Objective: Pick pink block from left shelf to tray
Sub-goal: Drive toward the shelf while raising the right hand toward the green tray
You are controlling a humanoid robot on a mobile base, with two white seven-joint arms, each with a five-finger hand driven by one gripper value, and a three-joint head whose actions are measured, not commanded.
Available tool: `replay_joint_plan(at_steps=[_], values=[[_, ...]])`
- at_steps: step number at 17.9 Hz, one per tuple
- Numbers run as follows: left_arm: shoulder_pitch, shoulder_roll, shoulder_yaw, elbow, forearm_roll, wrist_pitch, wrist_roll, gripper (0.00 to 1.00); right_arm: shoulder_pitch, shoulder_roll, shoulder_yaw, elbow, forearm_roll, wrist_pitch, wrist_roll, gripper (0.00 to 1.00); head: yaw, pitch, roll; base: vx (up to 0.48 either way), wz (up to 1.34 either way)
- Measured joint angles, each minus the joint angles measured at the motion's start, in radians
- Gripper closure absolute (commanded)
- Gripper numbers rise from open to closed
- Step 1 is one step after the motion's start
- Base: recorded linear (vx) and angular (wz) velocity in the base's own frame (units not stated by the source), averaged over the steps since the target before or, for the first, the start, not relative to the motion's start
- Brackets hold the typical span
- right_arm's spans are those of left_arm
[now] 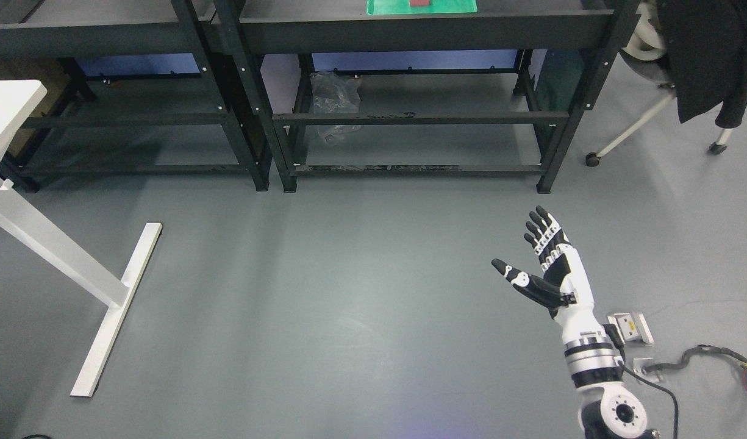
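Observation:
My right hand [528, 253] is raised over the grey floor at the lower right, fingers spread, thumb out, holding nothing. A green tray [458, 7] lies on the top of the right black shelf [422, 27] at the upper edge of the view. A reddish-pink block [420, 2] lies in the tray, cut off by the picture's top edge. The left black shelf [99, 36] shows no block in the part I see. My left arm is out of view.
A white table leg and foot [114, 305] stand at the left. A clear plastic bag [333, 100] lies on the right shelf's lower level. A chair with a black jacket [708, 55] is at the upper right. Cables and a small box [632, 328] lie on the floor by my right arm.

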Motion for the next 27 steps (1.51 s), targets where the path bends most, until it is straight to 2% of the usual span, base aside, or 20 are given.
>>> replay_joint_plan(at_steps=[5, 12, 15, 19, 27], values=[[0.000, 0.000, 0.000, 0.000, 0.000, 0.000, 0.000, 0.00, -0.006, 0.000, -0.001, 0.000, 0.021, -0.002, 0.005, 0.01, 0.0000, 0.000, 0.000, 0.136, 0.10], [0.000, 0.000, 0.000, 0.000, 0.000, 0.000, 0.000, 0.00, -0.056, 0.000, -0.003, 0.001, 0.210, -0.007, -0.051, 0.01, 0.0000, 0.000, 0.000, 0.108, -0.02], [0.000, 0.000, 0.000, 0.000, 0.000, 0.000, 0.000, 0.00, -0.069, 0.000, -0.010, 0.000, 0.293, -0.053, -0.065, 0.00, 0.0000, 0.000, 0.000, 0.071, -0.18], [0.000, 0.000, 0.000, 0.000, 0.000, 0.000, 0.000, 0.00, -0.077, 0.000, -0.043, -0.004, 0.411, -0.169, -0.069, 0.01, 0.0000, 0.000, 0.000, 0.086, -0.10], [0.000, 0.000, 0.000, 0.000, 0.000, 0.000, 0.000, 0.00, -0.115, -0.050, -0.059, -0.008, 0.635, -0.250, -0.101, 0.01, 0.0000, 0.000, 0.000, 0.170, 0.03]])
